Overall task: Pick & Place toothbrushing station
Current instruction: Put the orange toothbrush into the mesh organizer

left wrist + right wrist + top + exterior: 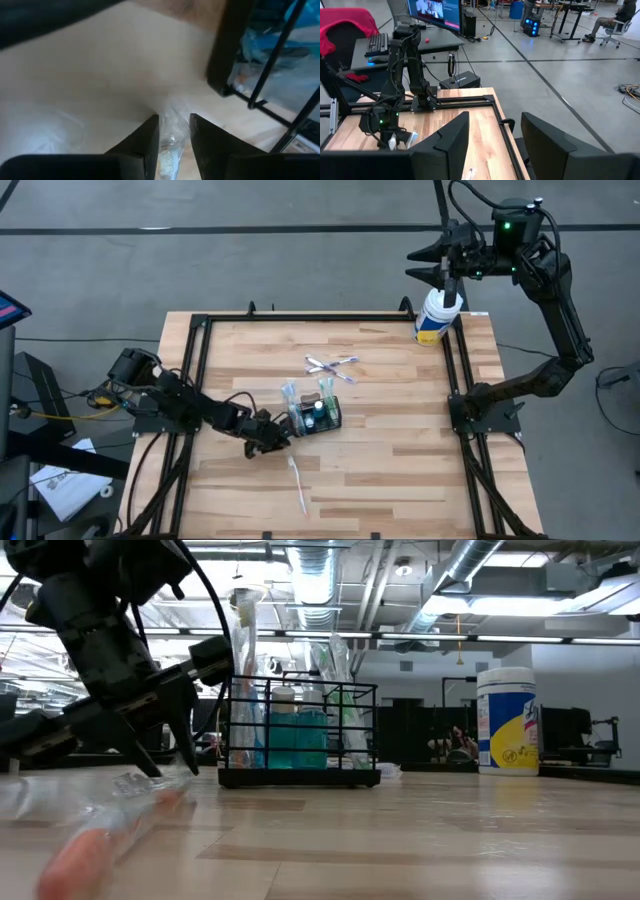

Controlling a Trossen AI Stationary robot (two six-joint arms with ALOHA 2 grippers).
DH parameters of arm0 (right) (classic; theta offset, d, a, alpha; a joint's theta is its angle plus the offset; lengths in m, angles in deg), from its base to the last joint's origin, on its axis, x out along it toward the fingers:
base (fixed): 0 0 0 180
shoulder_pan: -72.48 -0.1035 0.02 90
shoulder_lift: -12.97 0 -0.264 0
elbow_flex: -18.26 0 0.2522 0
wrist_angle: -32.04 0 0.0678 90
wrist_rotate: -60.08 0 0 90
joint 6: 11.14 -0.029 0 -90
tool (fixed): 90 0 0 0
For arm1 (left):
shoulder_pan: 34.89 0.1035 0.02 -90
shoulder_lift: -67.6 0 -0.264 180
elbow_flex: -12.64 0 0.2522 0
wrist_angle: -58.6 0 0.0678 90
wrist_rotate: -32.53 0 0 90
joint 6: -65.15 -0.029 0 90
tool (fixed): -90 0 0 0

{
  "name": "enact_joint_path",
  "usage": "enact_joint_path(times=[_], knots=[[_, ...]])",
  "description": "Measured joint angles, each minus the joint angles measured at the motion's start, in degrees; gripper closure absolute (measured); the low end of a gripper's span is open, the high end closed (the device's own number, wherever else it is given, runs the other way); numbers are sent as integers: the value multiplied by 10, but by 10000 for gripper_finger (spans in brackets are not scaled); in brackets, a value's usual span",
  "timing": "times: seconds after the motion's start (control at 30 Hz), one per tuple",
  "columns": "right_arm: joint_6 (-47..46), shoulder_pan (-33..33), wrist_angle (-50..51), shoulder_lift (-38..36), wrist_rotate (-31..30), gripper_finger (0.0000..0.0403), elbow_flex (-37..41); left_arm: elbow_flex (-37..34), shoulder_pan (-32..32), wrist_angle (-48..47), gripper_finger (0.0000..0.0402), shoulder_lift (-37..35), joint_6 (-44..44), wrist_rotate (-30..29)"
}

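Note:
The toothbrushing station, a black wire basket [318,417] [298,735] holding a blue bottle and wrapped brushes, stands on its base at mid-table. A toothbrush in a clear wrapper [298,485] [110,830] lies flat on the wood, nearer the front than the basket. My left gripper [278,442] [170,765] [174,145] is low at the toothbrush's end nearest the basket, closing on its wrapper. My right gripper [428,265] [495,145] hangs open and holds nothing, high above the far right corner. My left gripper has the clear wrapper [172,131] between its two still-open fingers, at the toothbrush's end nearest the basket. The fingers slant down from the table's left side. The toothbrush lies on the table, its other end pointing toward the near edge.
A white-and-yellow wipes tub [436,317] [508,722] stands at the far right corner. Loose wrapped items [330,366] lie beyond the basket. Black frame rails [200,370] run along the table's left, far and right sides.

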Motion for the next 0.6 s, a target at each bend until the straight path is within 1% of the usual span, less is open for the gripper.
enact_joint_path(times=[0.13, 0.3, 0.4, 0.6], knots=[[-14, 0, -16, 0, 0, 233, 0, -1, 2, 1, 320, 0, -30, 2], [-17, 0, -23, 0, 0, 237, 0, -2, 1, 21, 390, 1, -72, 7], [-20, 0, -24, 0, 0, 236, 0, -2, 1, 29, 397, 1, -77, 8], [-26, 0, -24, 0, 0, 238, 0, -1, -26, 75, 401, 1, -85, -25]])
